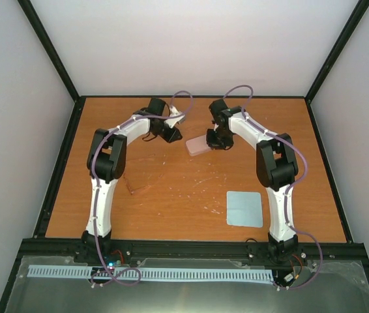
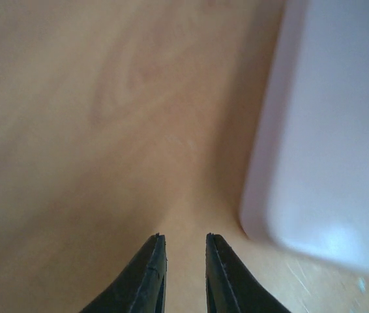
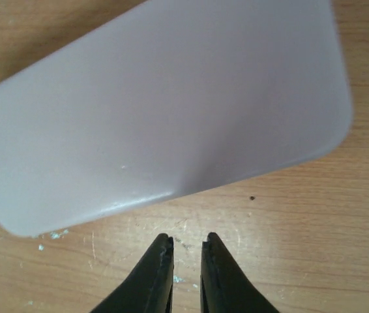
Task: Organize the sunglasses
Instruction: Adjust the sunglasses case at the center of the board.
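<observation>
- Two claws, the left gripper point(image 2: 184, 238) and the right gripper point(image 3: 186, 236), hang just beside the pink case point(image 3: 158, 111), each parted only a little and pinching nothing.
- The step seems to be preparing the case; next, one arm must fetch the sunglasses point(image 1: 137, 184).
- They lie well apart from the case, towards the near left: thin, amber, hard to see on the wood.

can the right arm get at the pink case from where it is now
Probably yes. The right gripper sits just short of the pink case, jaws slightly apart and empty, with only bare tabletop between them and its near edge.
</observation>
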`<state>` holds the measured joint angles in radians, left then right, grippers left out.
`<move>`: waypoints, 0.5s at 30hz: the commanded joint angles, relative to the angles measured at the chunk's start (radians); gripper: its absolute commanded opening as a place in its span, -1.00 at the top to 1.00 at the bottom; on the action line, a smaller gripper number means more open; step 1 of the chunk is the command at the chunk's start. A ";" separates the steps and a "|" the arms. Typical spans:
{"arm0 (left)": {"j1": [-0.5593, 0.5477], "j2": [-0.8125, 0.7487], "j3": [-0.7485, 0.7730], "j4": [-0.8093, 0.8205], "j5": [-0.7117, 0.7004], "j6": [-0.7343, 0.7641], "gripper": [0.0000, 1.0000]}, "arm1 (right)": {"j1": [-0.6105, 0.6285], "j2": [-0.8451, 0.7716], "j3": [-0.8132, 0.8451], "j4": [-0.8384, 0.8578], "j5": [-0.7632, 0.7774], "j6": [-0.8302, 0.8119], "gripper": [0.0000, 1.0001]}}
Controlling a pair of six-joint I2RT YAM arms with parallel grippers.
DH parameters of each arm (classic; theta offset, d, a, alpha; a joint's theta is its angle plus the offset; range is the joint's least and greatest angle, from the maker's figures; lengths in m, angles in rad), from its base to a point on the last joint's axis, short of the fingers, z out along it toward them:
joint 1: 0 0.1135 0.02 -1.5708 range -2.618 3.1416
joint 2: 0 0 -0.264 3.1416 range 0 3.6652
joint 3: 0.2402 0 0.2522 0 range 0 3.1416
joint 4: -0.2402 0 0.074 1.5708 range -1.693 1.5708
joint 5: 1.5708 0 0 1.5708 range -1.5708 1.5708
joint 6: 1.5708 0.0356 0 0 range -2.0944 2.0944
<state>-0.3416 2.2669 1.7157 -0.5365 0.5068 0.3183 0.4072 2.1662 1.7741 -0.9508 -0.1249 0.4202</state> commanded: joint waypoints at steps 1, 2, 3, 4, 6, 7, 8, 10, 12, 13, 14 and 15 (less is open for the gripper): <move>-0.006 0.092 0.184 -0.017 -0.052 -0.041 0.59 | -0.004 0.009 0.039 -0.033 -0.047 0.052 0.74; -0.009 0.115 0.214 -0.031 -0.050 -0.045 0.59 | -0.004 0.020 0.052 -0.053 -0.026 0.050 0.75; -0.010 0.134 0.241 -0.041 -0.044 -0.048 0.59 | -0.004 0.029 0.067 -0.072 -0.005 0.047 0.74; -0.012 0.152 0.263 -0.049 -0.036 -0.051 0.59 | -0.004 0.037 0.077 -0.088 0.016 0.045 0.74; -0.025 0.171 0.288 -0.053 -0.024 -0.053 0.59 | -0.004 0.054 0.099 -0.112 0.053 0.045 0.71; -0.034 0.177 0.290 -0.053 -0.021 -0.050 0.59 | -0.004 0.062 0.109 -0.124 0.071 0.045 0.70; -0.043 0.181 0.289 -0.054 -0.016 -0.046 0.59 | -0.005 0.070 0.120 -0.132 0.084 0.046 0.69; -0.061 0.184 0.277 -0.054 -0.002 -0.044 0.59 | -0.004 0.091 0.149 -0.153 0.103 0.047 0.69; -0.068 0.183 0.259 -0.054 0.021 -0.054 0.59 | -0.005 0.115 0.175 -0.177 0.122 0.048 0.70; -0.069 0.183 0.253 -0.053 0.029 -0.059 0.59 | -0.005 0.125 0.187 -0.185 0.127 0.047 0.71; -0.071 0.182 0.249 -0.057 0.035 -0.059 0.59 | -0.006 0.136 0.197 -0.194 0.134 0.046 0.72; -0.073 0.181 0.247 -0.063 0.043 -0.059 0.59 | -0.007 0.146 0.208 -0.202 0.142 0.046 0.73</move>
<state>-0.3965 2.4474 1.9621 -0.5690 0.5041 0.2790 0.4072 2.2642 1.9324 -1.0840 -0.0433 0.4538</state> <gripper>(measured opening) 0.204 0.144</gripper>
